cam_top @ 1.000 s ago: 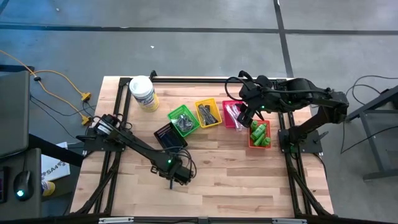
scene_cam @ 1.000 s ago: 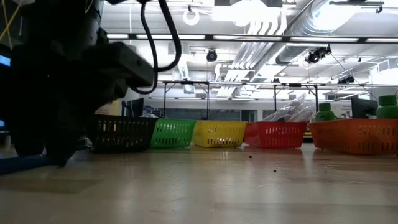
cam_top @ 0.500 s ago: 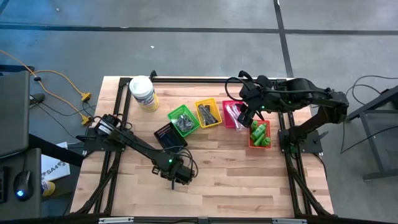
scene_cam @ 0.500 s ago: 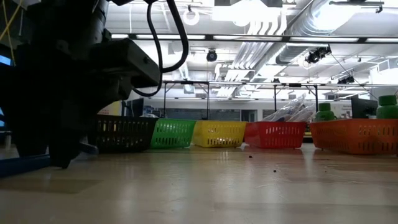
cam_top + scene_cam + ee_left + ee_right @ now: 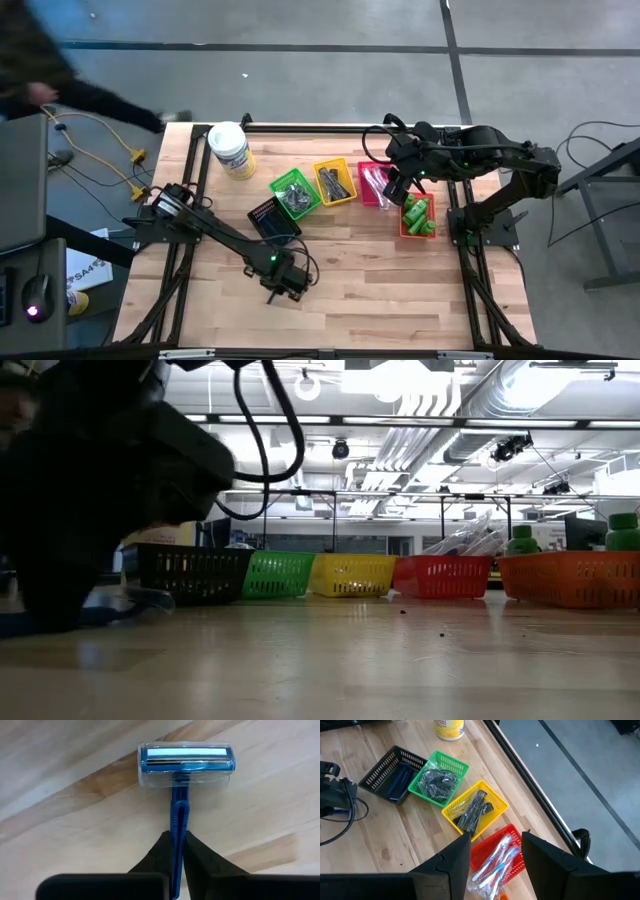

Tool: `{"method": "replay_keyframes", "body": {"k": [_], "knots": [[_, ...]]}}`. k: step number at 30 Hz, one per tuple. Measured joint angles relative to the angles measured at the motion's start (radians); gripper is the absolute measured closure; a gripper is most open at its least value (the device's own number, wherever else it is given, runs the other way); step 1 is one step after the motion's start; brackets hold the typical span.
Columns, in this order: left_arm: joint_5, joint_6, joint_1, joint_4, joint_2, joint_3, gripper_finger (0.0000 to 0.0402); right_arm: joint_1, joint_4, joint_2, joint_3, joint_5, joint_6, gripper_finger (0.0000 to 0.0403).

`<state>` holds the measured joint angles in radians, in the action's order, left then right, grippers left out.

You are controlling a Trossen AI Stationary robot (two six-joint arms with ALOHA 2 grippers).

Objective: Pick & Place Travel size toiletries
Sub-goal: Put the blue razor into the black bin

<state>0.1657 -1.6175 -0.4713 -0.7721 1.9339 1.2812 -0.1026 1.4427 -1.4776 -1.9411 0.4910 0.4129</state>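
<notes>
Left gripper (image 5: 178,851) pinches the blue razor (image 5: 183,767) by its handle, low over bare table (image 5: 380,290); right gripper (image 5: 496,851) hangs part open above the red basket (image 5: 512,836)

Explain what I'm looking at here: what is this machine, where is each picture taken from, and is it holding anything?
Two dark robot arms work at a wooden table. One picture looks straight down, one looks level across the tabletop, and one comes from each wrist. The left gripper is shut on the handle of a blue razor low over the bare wood. The right gripper is open and empty above the coloured baskets, which hold sorted toiletries: green bottles, clear packets, dark strips, bagged pieces and razors. A white tub stands at the far left corner.
</notes>
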Motion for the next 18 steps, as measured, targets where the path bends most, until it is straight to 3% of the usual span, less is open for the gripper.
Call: {"method": "replay_keyframes", "body": {"k": [5,11,14,18], "knots": [[0.001,0.092,-0.002,-0.021,-0.072,-0.005,0.0375,0.0,0.002,0.0,0.0,0.001,-0.008,0.0237],[-0.101,0.143,0.0,-0.055,-0.222,-0.002,0.038,0.0,0.002,0.0,0.0,0.005,-0.018,0.0237],[-0.178,0.156,0.012,-0.141,-0.293,-0.002,0.038,0.0,0.001,0.0,0.0,0.006,-0.018,0.0237],[-0.2,0.222,0.084,-0.287,-0.346,-0.001,0.038,0.0,-0.004,0.0,0.0,0.008,-0.018,0.0237]]}}
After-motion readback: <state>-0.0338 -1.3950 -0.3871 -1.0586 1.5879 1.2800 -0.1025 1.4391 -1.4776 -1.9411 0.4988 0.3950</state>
